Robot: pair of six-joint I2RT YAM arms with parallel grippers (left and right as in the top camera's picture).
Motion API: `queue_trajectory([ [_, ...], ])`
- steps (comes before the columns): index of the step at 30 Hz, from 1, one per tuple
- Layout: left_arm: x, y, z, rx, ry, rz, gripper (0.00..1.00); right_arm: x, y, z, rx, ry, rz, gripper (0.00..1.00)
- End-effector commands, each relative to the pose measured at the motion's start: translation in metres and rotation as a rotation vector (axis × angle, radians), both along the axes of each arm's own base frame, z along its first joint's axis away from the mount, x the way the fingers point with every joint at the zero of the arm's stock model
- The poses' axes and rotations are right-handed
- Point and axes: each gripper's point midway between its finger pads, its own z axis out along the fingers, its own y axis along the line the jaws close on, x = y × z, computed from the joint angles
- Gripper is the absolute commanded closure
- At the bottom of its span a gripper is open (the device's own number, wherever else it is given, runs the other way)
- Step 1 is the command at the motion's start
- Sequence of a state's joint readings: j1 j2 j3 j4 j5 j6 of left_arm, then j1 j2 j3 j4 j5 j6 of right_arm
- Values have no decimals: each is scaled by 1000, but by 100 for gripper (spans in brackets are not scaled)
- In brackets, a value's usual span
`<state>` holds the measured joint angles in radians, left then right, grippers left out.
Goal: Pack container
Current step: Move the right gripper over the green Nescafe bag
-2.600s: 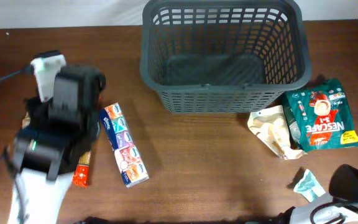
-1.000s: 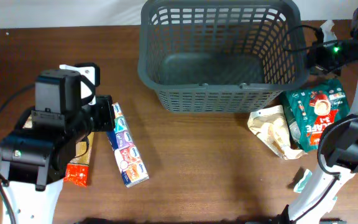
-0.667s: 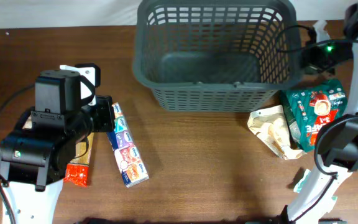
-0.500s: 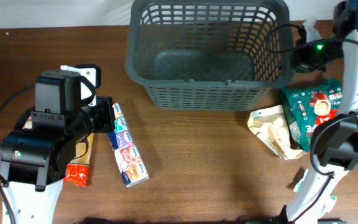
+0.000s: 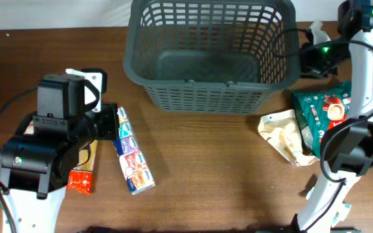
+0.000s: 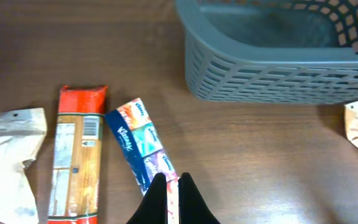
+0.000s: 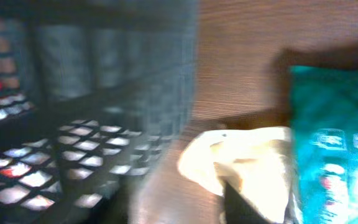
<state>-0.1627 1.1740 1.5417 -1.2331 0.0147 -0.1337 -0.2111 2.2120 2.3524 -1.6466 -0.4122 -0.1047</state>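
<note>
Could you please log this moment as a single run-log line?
basket: empty | left pincer: shut, over tissues | right pincer: beside basket rim, state unclear

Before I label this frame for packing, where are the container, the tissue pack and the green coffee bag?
container (image 5: 199,98), overhead view, middle of its front slotted wall.
tissue pack (image 5: 131,152), overhead view, centre of its printed top.
green coffee bag (image 5: 322,123), overhead view, its printed front face.

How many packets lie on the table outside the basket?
6: tissue pack, red pasta packet and pale bag on the left; cream bag, green coffee bag and small teal-white packet on the right. Others may hide behind the arms.
</note>
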Motion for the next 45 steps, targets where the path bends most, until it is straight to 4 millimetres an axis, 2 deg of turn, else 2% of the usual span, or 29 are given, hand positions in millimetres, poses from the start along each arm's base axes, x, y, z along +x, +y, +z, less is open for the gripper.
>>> queue_trajectory([
  [1, -1, 13, 5, 62, -26, 35, 98, -3, -34, 1, -92, 14, -85, 1],
  [5, 1, 32, 6, 144, -37, 106, 98, -2, -68, 29, -109, -62, -203, 1],
  [6, 1, 37, 7, 165, -40, 124, 94, -3, -77, 36, -124, -77, -234, 1],
  [8, 2, 48, 9, 212, -48, 166, 73, -12, -102, 51, -172, -101, -308, 1],
  [10, 2, 56, 11, 249, -57, 200, 57, -25, -125, 61, -234, -95, -383, 1],
  [12, 3, 64, 15, 283, -73, 233, 47, -41, -145, 68, -291, -78, -443, 1],
  [14, 5, 69, 19, 306, -90, 259, 42, -55, -163, 78, -325, -77, -527, 1],
  [15, 9, 75, 24, 325, -116, 288, 38, -65, -171, 90, -327, -98, -582, 1],
  [20, 16, 81, 35, 344, -168, 329, 34, -98, -183, 137, -353, -200, -704, 1],
  [26, 23, 81, 31, 351, -160, 332, 24, -149, -178, 202, -415, -357, -861, 1],
  [32, 32, 79, 20, 362, -124, 325, 13, -214, -181, 252, -535, -466, -1212, 1],
  [33, 32, 79, 19, 363, -120, 323, 7, -220, -182, 256, -547, -476, -1251, 1],
  [36, 33, 78, 19, 360, -119, 321, 4, -219, -185, 255, -567, -470, -1227, 1],
  [37, 33, 78, 19, 361, -120, 321, 4, -210, -185, 249, -564, -458, -1171, 1],
  [39, 33, 78, 19, 360, -122, 321, 2, -182, -183, 229, -521, -427, -999, 1],
  [41, 33, 78, 19, 360, -122, 321, 0, -154, -186, 200, -479, -374, -851, 1],
  [42, 33, 78, 19, 361, -121, 321, 0, -143, -191, 179, -465, -323, -805, 1],
  [45, 33, 78, 19, 361, -121, 321, 0, -121, -207, 119, -442, -169, -725, 1],
])
